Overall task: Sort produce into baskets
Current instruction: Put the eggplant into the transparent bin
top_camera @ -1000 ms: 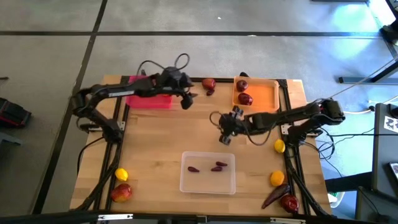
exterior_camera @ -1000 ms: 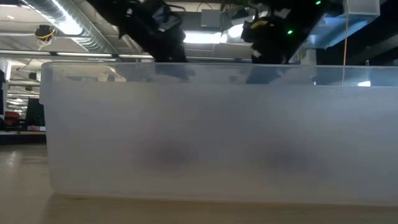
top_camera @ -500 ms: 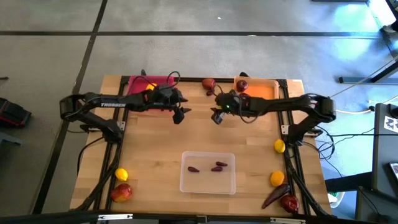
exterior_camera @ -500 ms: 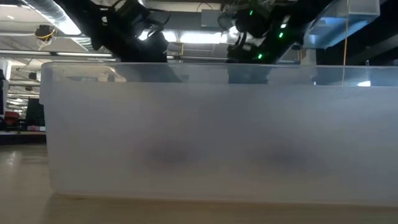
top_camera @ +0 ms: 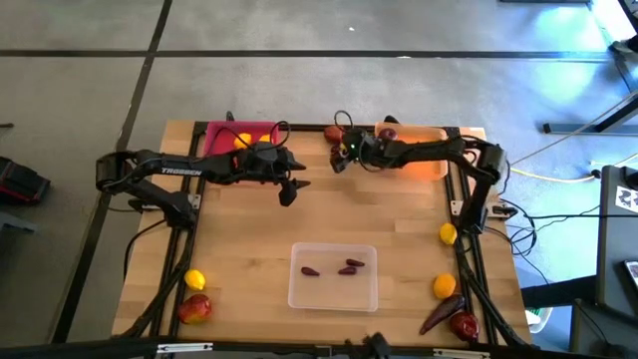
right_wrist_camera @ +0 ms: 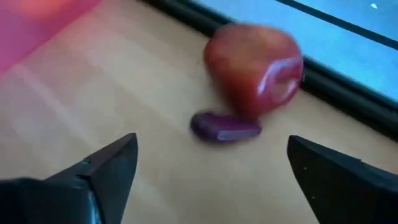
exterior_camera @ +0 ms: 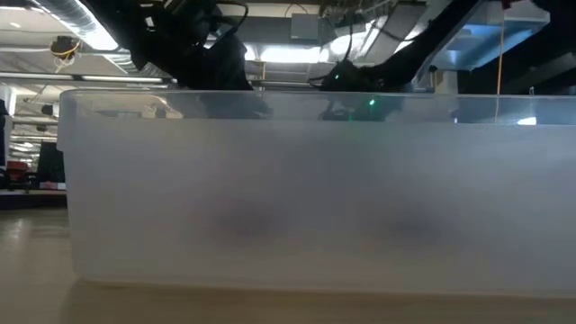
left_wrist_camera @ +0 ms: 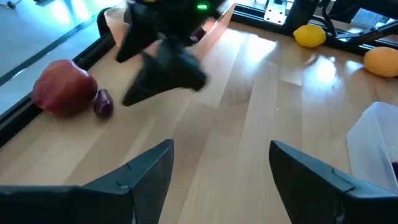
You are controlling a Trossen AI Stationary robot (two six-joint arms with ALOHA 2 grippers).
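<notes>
A dark red round fruit (top_camera: 332, 133) and a small purple pod (right_wrist_camera: 224, 127) lie on the table by the far edge, between the pink basket (top_camera: 221, 133) and the orange basket (top_camera: 424, 157). My right gripper (top_camera: 340, 157) is open just short of them; in its wrist view (right_wrist_camera: 217, 171) pod and fruit (right_wrist_camera: 255, 59) lie ahead of the fingers. My left gripper (top_camera: 289, 189) is open and empty near the table's middle (left_wrist_camera: 217, 168). The clear basket (top_camera: 334, 276) holds purple pods. The pink basket holds two yellow fruits (top_camera: 244, 140).
Lemons lie at the near left (top_camera: 194, 280) and the right (top_camera: 449, 234), (top_camera: 444, 286). Red fruits (top_camera: 194, 309), (top_camera: 464, 324) and a long pod (top_camera: 439, 314) lie at the near corners. The clear basket's wall (exterior_camera: 297, 189) fills the low view.
My right gripper has gone from the table's middle toward the far edge, up to the red fruit and the pod beside the orange basket. My left gripper has drawn back from the pink basket toward the near edge, uncovering the yellow fruits in it.
</notes>
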